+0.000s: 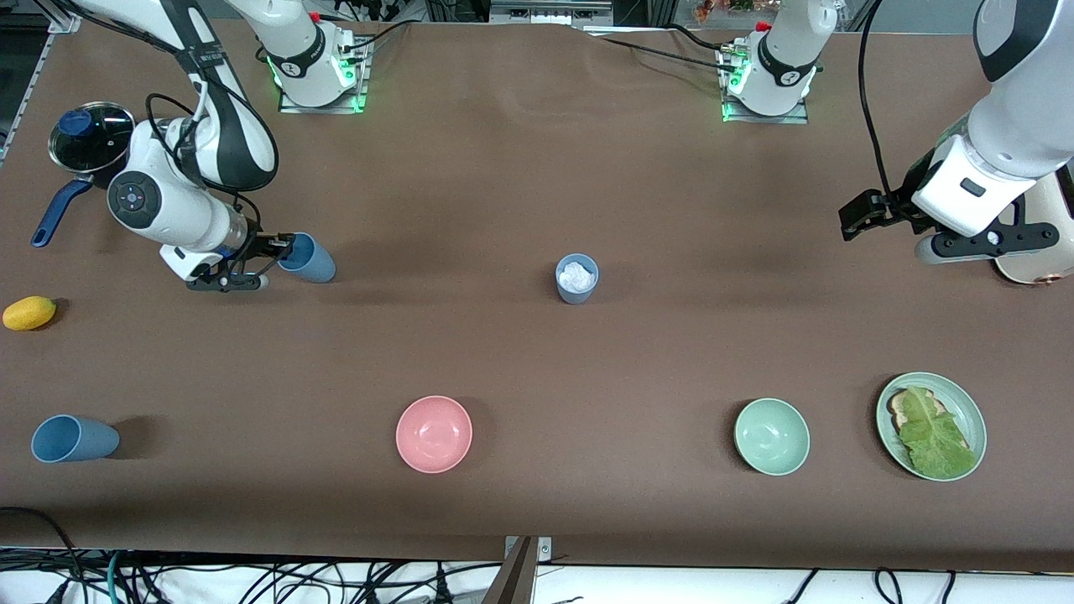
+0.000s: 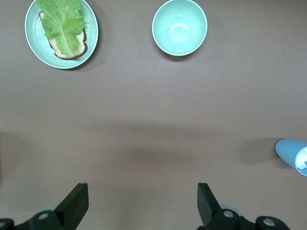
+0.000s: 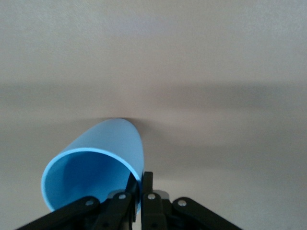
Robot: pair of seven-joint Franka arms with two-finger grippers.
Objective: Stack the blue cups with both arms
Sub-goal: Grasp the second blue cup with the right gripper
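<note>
Right gripper [image 1: 281, 249]: fingers pinched shut on the rim of a blue cup [image 1: 309, 257], one finger inside the mouth, one outside. That held cup is upright at the right arm's end of the table, mouth up.

Left gripper [image 1: 849, 223]: fingers spread wide, holding nothing, waiting above the table at the left arm's end.

Second cup [image 1: 576, 278]: upright at table centre, mouth up, white crumpled material inside.

Third cup [image 1: 74, 439]: upright near the front camera at the right arm's end, mouth up.

Other items: pink bowl [image 1: 434, 434], green bowl [image 1: 772, 436], plate [image 1: 973, 415] carrying lettuce on bread, pot [image 1: 88, 138], yellow fruit [image 1: 29, 313].
</note>
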